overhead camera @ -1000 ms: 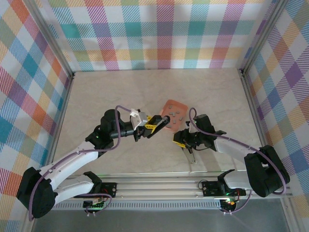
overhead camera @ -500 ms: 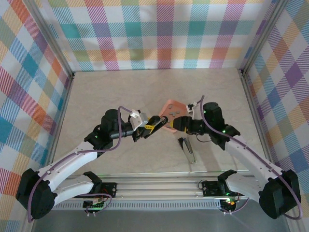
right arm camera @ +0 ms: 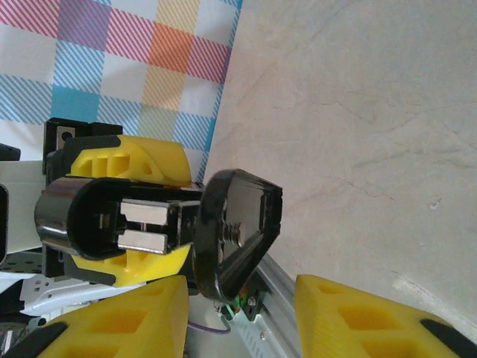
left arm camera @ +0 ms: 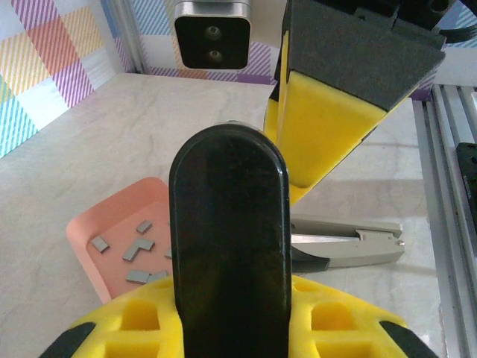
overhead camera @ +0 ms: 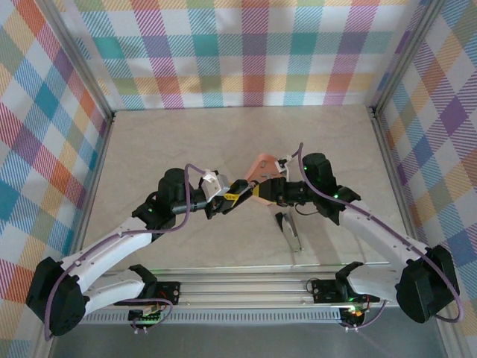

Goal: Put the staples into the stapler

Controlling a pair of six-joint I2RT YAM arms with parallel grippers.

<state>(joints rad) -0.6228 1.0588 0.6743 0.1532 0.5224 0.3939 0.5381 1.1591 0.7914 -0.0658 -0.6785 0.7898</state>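
My left gripper (overhead camera: 231,197) (left arm camera: 227,317) is shut on a black stapler (overhead camera: 240,188) (left arm camera: 227,239), holding it above the table. In the right wrist view the stapler (right arm camera: 141,216) appears end-on, showing its metal channel and a black teardrop-shaped end piece. My right gripper (overhead camera: 262,191) (right arm camera: 238,321) faces that end with its jaws open, the end piece just ahead of the gap and untouched. Several small grey staples (left arm camera: 138,250) lie in a shallow pink tray (left arm camera: 119,216) (overhead camera: 260,162) on the table under both grippers.
A grey metal tool with a black grip (overhead camera: 291,233) (left arm camera: 346,246) lies flat on the table, right of the tray and near the front edge. Aluminium rails (overhead camera: 246,287) run along the near edge. Plaid walls enclose the other three sides.
My right gripper has left the metal tool on the table and moved up and left to the stapler's end. My left gripper has stayed almost still with the stapler.
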